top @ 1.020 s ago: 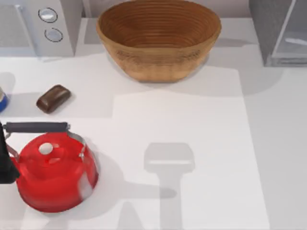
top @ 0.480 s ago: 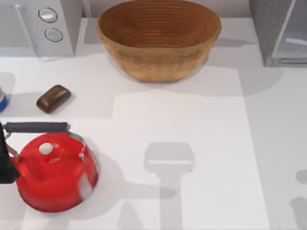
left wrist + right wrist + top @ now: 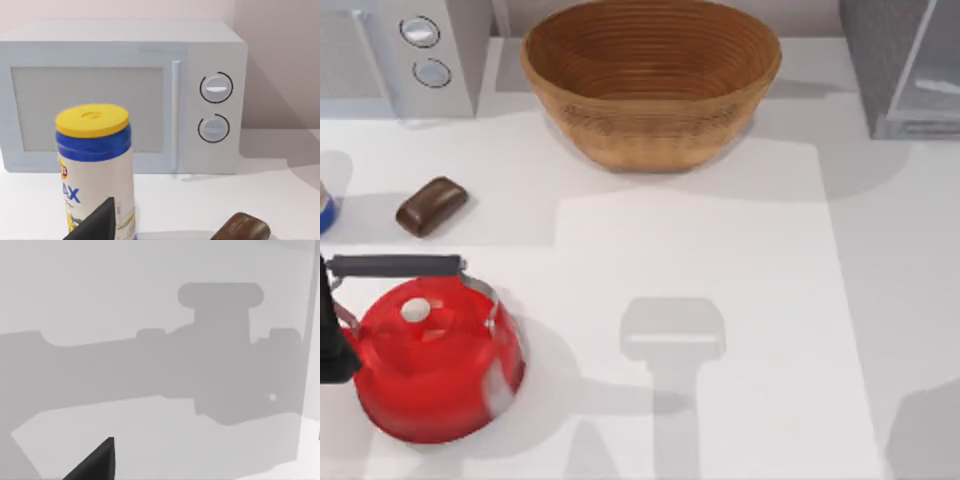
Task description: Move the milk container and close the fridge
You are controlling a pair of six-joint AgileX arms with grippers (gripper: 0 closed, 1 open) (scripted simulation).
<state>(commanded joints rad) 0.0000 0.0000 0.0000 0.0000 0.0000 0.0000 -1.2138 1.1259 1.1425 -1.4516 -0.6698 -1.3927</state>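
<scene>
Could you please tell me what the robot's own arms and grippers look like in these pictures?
Little of them shows. The left wrist view catches a dark, nearly black, matte fingertip of the left gripper, wedge-shaped and tapering to a point. The right wrist view shows a matching black pointed fingertip of the right gripper. No cables or markings are visible on either.

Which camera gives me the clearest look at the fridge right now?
The top view. The fridge sits at the table's far right corner, dark speckled body with its lighter glassy door panel visible, though cut off by the frame edge. The left wrist view faces the microwave instead, and the right wrist view looks at shadowed table.
</scene>
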